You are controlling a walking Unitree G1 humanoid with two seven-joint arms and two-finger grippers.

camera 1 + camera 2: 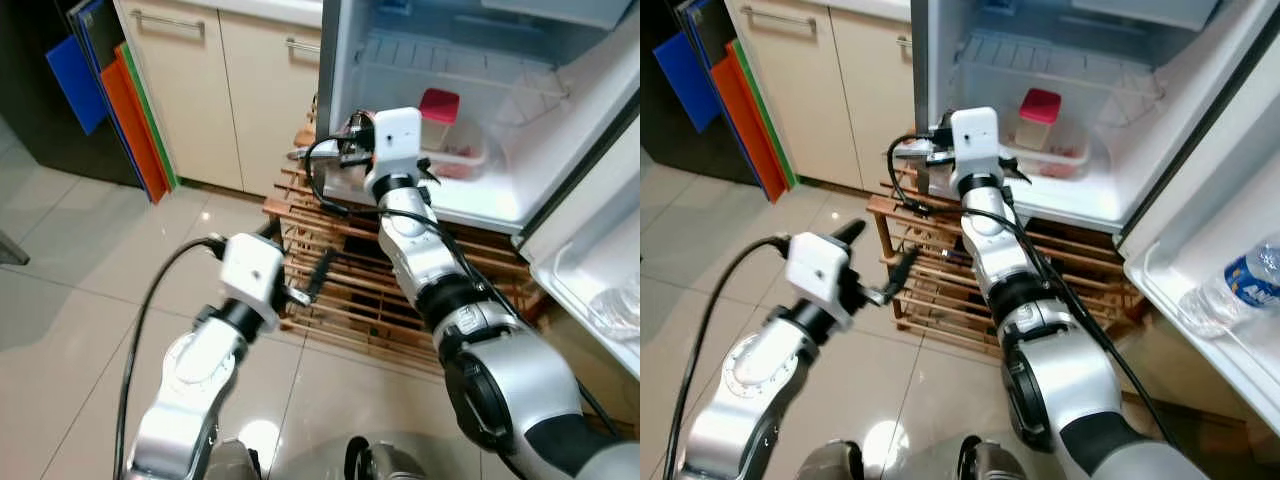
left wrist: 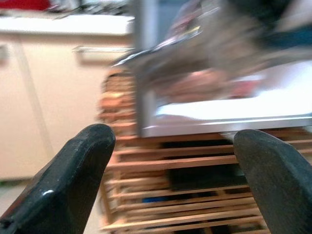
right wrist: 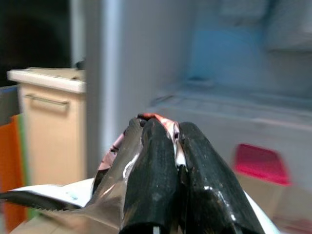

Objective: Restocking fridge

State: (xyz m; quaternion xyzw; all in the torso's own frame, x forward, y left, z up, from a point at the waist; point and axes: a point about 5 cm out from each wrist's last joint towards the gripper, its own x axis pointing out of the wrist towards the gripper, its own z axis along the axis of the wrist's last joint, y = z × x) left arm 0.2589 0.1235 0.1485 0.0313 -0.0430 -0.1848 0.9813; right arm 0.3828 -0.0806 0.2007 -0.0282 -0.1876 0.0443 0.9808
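The fridge (image 1: pixel 480 205) stands open in front of me. My right gripper (image 1: pixel 343 150) reaches to the left front corner of its lower shelf and is shut on a shiny foil packet (image 3: pixel 109 165), silver with red and dark print, also seen as the packet (image 1: pixel 922 150). Deeper on that shelf stands a red-lidded container (image 1: pixel 438 106) beside a clear tray (image 1: pixel 468 158). My left gripper (image 1: pixel 297 255) hangs lower, in front of the wooden rack (image 1: pixel 350 295), open with nothing between its fingers (image 2: pixel 80 180).
A water bottle (image 1: pixel 1240 285) lies in the open door's shelf on the right. Beige cabinets (image 1: pixel 200 90) stand left of the fridge, with blue, orange and green boards (image 1: pixel 130 110) leaning beside them. Tiled floor (image 1: pixel 70 300) spreads to the left.
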